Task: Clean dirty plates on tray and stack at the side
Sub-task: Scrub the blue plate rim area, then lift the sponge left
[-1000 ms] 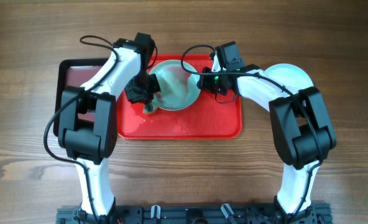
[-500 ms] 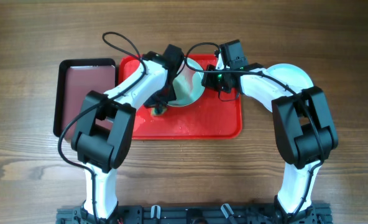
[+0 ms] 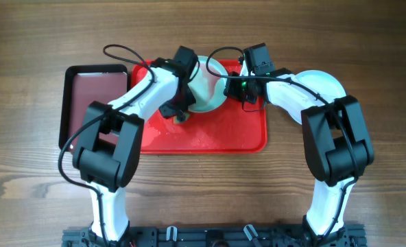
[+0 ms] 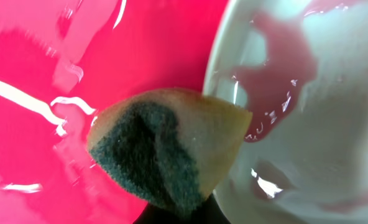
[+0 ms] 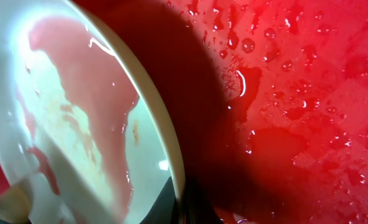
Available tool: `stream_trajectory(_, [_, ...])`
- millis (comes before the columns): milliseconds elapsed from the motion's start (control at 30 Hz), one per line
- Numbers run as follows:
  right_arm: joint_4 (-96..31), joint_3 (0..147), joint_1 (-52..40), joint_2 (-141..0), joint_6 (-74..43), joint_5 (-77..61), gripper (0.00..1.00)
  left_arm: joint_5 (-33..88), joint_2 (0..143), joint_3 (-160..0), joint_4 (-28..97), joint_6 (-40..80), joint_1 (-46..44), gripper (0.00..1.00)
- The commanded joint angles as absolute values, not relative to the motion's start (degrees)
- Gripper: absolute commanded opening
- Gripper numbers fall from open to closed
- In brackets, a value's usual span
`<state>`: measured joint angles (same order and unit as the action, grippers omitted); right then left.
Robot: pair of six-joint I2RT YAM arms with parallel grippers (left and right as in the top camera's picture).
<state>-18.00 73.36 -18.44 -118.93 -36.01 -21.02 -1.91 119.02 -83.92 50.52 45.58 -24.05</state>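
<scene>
Left fingers [image 4: 178,218] clench a sponge [image 4: 165,149] beside the plate [image 4: 314,124] (red-smeared, tilted), right fingers [image 5: 193,208] pinching its rim.

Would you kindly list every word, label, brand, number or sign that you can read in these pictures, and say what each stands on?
None can be read: no text shows on the red tray, the plate, the sponge, the dark tray or the arms.
The only sign is a small green light on the right wrist, and it has no letters.
</scene>
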Motion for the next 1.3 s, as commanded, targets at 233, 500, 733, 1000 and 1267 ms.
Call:
stream_trajectory(233, [-19.3,72.3,-20.7,-120.9,-36.0,-25.8,0.04,16.3,115.5,-84.4,37.3,49.1,-22.2,0.04])
stream_trajectory(500, [-19.6,72.3,-20.7,-120.9,-35.6,-25.8,0.04,16.2,111.5,-84.4,32.5,48.9,-19.4,0.04])
stream_trajectory(733, [-19.7,72.3,-20.7,-120.9,-35.2,-25.8,0.04,16.2,110.2,-84.4,31.0,48.4,-14.5,0.04])
stream_trajectory(1000, [-20.3,72.3,-20.7,-120.9,-34.1,-27.1,0.14,14.1,109.8,-84.4,34.6,39.9,-9.6,0.04])
stream_trajectory(1267, [-20.0,72.3,-21.3,-121.0,-33.3,-25.5,0.48,0.4,109.8,-84.4,46.1,30.2,-8.3,0.04])
